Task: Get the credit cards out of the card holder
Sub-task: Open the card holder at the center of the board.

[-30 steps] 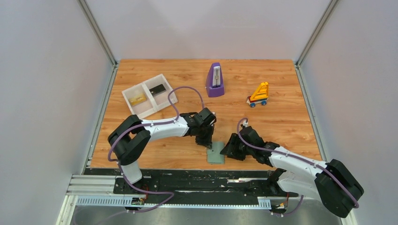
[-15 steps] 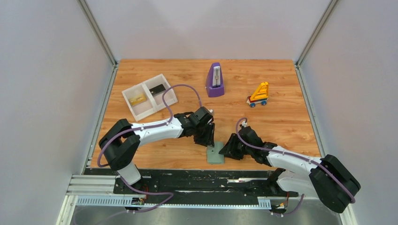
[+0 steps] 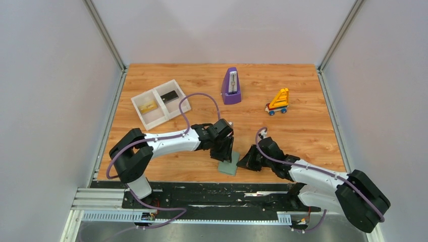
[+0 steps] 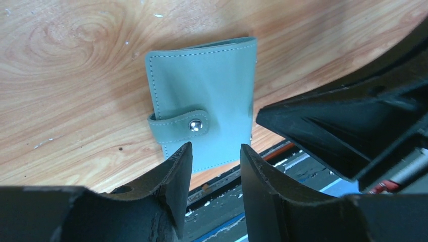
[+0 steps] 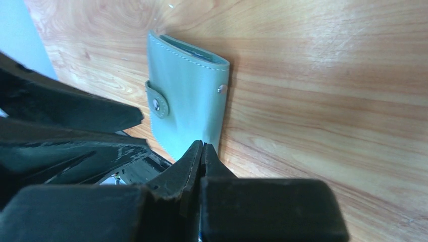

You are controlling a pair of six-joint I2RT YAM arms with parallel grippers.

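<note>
Card holder (image 3: 228, 167) lies shut, well apart from white tray (image 3: 155, 117), to its near-right; long axis roughly near-far. L gripper (image 4: 214, 151), jaws half apart & empty, hangs just over its far end. R gripper (image 5: 202, 146), pinched shut, tip at its edge. Wrist cams show strap (image 4: 176, 123) snapped; only top cam shows yellow card (image 3: 148, 107) & dark card (image 3: 170, 95) in tray.

White arm links (image 3: 171, 141), black joints (image 3: 132, 156), looping purple cables (image 3: 201, 94), matte black pincer fingers (image 4: 177, 174).
</note>
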